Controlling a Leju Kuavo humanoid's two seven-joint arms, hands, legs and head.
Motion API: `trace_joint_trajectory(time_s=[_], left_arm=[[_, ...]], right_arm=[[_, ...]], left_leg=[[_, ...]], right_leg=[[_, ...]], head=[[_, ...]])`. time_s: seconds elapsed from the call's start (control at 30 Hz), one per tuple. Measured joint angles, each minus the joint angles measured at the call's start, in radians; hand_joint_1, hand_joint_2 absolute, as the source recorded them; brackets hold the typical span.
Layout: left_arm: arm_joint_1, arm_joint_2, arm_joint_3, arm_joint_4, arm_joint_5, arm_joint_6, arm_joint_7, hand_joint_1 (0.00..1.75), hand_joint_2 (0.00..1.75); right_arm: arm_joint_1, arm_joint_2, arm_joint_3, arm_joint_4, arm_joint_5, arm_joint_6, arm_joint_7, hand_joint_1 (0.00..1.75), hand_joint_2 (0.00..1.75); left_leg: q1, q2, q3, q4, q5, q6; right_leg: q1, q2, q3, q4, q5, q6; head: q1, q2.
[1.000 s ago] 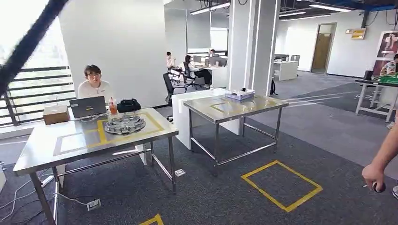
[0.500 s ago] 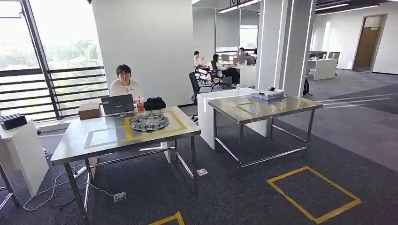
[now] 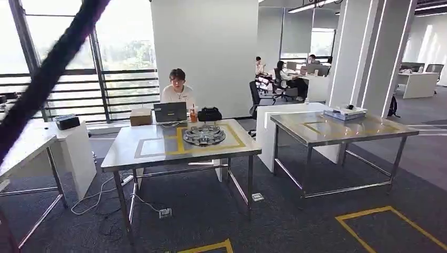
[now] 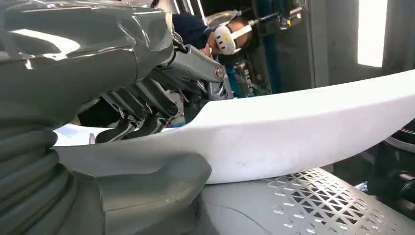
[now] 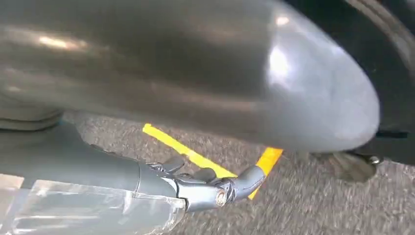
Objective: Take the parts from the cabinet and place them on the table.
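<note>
A wide office floor of dark carpet (image 3: pixel 211 211) lies ahead, marked with yellow tape squares (image 3: pixel 392 226). Near the middle stands a steel worktop (image 3: pixel 158 155) with yellow and grey tape outlines on its surface; a second steel worktop (image 3: pixel 379 132) stands to its right, well apart, with a flat white box (image 3: pixel 345 112) at its far edge. At the left edge is a third steel worktop (image 3: pixel 26 142).

On the middle worktop, inside the yellow outline, lies a round metal tray of parts (image 3: pixel 204 135) — the parts themselves are too small to tell apart. Behind it along the far edge sit a cardboard box (image 3: pixel 141 116), a laptop (image 3: pixel 170 112), an orange drink (image 3: pixel 193 116) and a black bag (image 3: pixel 210 114). A person (image 3: pixel 177 90) sits behind the laptop.

In the left wrist view the left hand (image 4: pixel 142 105) rests against a long white curved panel (image 4: pixel 303 132), its dark fingers (image 4: pixel 147 125) curled in; whether it holds the panel I cannot tell.

In the right wrist view the right hand (image 5: pixel 205 183) hangs above the carpet and a yellow tape line, fingers (image 5: pixel 249 178) apparently bent inward — the picture is blurred, and I cannot tell if they are closed.
</note>
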Motion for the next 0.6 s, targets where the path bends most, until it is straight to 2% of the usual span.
trace_joint_trajectory(time_s=[0.03,0.07,0.1,0.17,0.2,0.23,0.27,0.3,0.33,0.37,0.4,0.43,0.47,0.5,0.53,0.57,0.6], left_arm=[[0.000,0.000,-0.001,0.001,0.001,-0.001,-0.002,1.75,1.75],[0.001,0.000,-0.001,0.003,0.001,-0.002,-0.002,1.75,1.75],[-0.001,-0.002,-0.001,0.004,0.002,-0.001,-0.003,1.75,1.75],[0.000,-0.001,-0.002,0.004,0.002,-0.001,-0.005,1.75,1.75],[0.000,0.000,-0.002,0.005,0.002,-0.001,-0.006,1.75,1.75],[0.000,0.000,-0.002,0.005,0.002,-0.001,-0.008,1.75,1.75],[-0.001,0.000,-0.002,0.004,0.002,-0.001,-0.010,1.75,1.75],[-0.002,0.001,-0.002,0.004,0.001,0.000,-0.011,1.75,1.75],[-0.001,0.002,-0.003,0.004,0.001,0.000,-0.011,1.75,1.75],[-0.001,0.003,-0.003,0.004,0.000,0.000,-0.011,1.75,1.75],[0.000,0.003,-0.003,0.005,0.000,0.000,-0.011,1.75,1.75],[0.000,0.005,-0.004,0.005,0.000,0.000,-0.011,1.75,1.75],[0.000,0.005,-0.004,0.004,0.000,0.000,-0.011,1.75,1.75],[0.000,0.005,-0.004,0.004,0.000,0.000,-0.011,1.75,1.75],[-0.001,0.005,-0.004,0.004,0.000,0.000,-0.012,1.75,1.75],[-0.002,0.005,-0.004,0.004,0.000,0.000,-0.012,1.75,1.75],[-0.004,0.005,-0.004,0.004,0.000,0.000,-0.012,1.75,1.75]], right_arm=[[0.000,0.000,0.000,0.000,0.000,0.000,0.000,0.00,0.00],[0.001,0.002,0.000,0.001,0.000,0.001,0.000,0.00,0.00],[-0.002,0.002,0.000,0.002,0.000,0.002,0.000,0.00,0.00],[-0.011,0.001,-0.002,0.002,0.000,0.002,0.001,0.00,0.00],[-0.012,0.002,-0.002,0.002,0.000,0.002,0.001,0.00,0.00],[-0.011,0.005,-0.002,0.002,0.000,0.002,0.001,0.00,0.00],[-0.009,0.002,-0.003,0.002,0.000,0.002,0.001,0.00,0.00],[-0.008,0.002,-0.004,0.002,-0.003,0.001,0.000,0.00,0.00],[-0.006,0.003,-0.005,0.002,-0.005,0.000,-0.001,0.00,0.00],[-0.005,0.002,-0.006,0.002,-0.006,0.000,-0.002,0.00,0.00],[-0.005,0.002,-0.006,0.002,-0.006,0.000,-0.002,0.00,0.00],[-0.005,0.002,-0.006,0.002,-0.006,0.000,-0.002,0.00,0.00],[-0.005,0.002,-0.006,0.002,-0.006,0.000,-0.002,0.00,0.00],[-0.005,0.002,-0.006,0.002,-0.006,0.000,-0.003,0.00,0.00],[-0.006,0.003,-0.006,0.002,-0.006,0.000,-0.003,0.00,0.00],[-0.006,0.006,-0.006,0.002,-0.006,0.000,-0.003,0.00,0.00],[-0.006,0.009,-0.006,0.002,-0.006,0.000,-0.003,0.00,0.00]], left_leg=[[0.003,-0.013,-0.002,0.014,-0.009,-0.010],[-0.004,-0.023,-0.008,0.024,-0.017,-0.020],[-0.003,-0.029,-0.015,0.035,-0.021,-0.024],[0.002,-0.041,-0.019,0.029,-0.018,-0.029],[0.005,-0.047,-0.020,0.032,-0.021,-0.031],[0.003,-0.012,-0.027,0.051,-0.030,-0.036],[0.000,0.030,-0.041,0.094,-0.051,-0.042],[0.004,0.046,-0.075,0.165,-0.086,-0.045],[0.007,0.052,-0.118,0.246,-0.122,-0.047],[0.009,0.053,-0.160,0.317,-0.145,-0.048],[0.010,0.053,-0.190,0.360,-0.149,-0.049],[0.010,0.053,-0.190,0.348,-0.131,-0.047],[0.009,0.054,-0.170,0.296,-0.093,-0.044],[0.008,0.056,-0.132,0.213,-0.045,-0.037],[0.002,0.069,-0.079,0.105,0.006,-0.021],[-0.007,0.092,-0.053,0.059,0.001,-0.008],[-0.013,0.098,-0.050,0.045,-0.006,-0.006]], right_leg=[[-0.010,0.027,0.044,-0.100,0.042,0.014],[-0.004,0.048,0.042,-0.097,0.033,0.003],[-0.007,0.042,0.048,-0.104,0.033,-0.015],[0.001,0.030,0.048,-0.100,0.031,-0.030],[-0.004,0.023,0.051,-0.101,0.031,-0.038],[-0.007,0.018,0.056,-0.103,0.030,-0.044],[-0.006,0.011,0.062,-0.104,0.025,-0.053],[-0.002,0.006,0.065,-0.104,0.022,-0.057],[0.000,-0.001,0.066,-0.104,0.020,-0.060],[0.001,-0.008,0.066,-0.104,0.018,-0.062],[0.003,-0.015,0.067,-0.103,0.017,-0.063],[0.004,-0.020,0.069,-0.103,0.015,-0.065],[0.007,-0.024,0.073,-0.103,0.013,-0.067],[0.010,-0.027,0.078,-0.104,0.010,-0.065],[0.013,-0.030,0.085,-0.105,0.006,-0.065],[0.012,-0.033,0.088,-0.105,0.004,-0.064],[0.022,-0.036,0.086,-0.105,0.001,-0.059]], head=[[0.001,0.000],[0.004,0.000],[0.003,-0.001],[0.002,0.000],[0.000,0.000],[0.001,0.000],[-0.006,0.000],[-0.005,0.000],[-0.005,0.000],[-0.005,0.000],[-0.006,0.000],[-0.006,0.000],[-0.006,0.000],[-0.006,0.000],[-0.007,0.000],[-0.006,0.000],[-0.005,-0.001]])
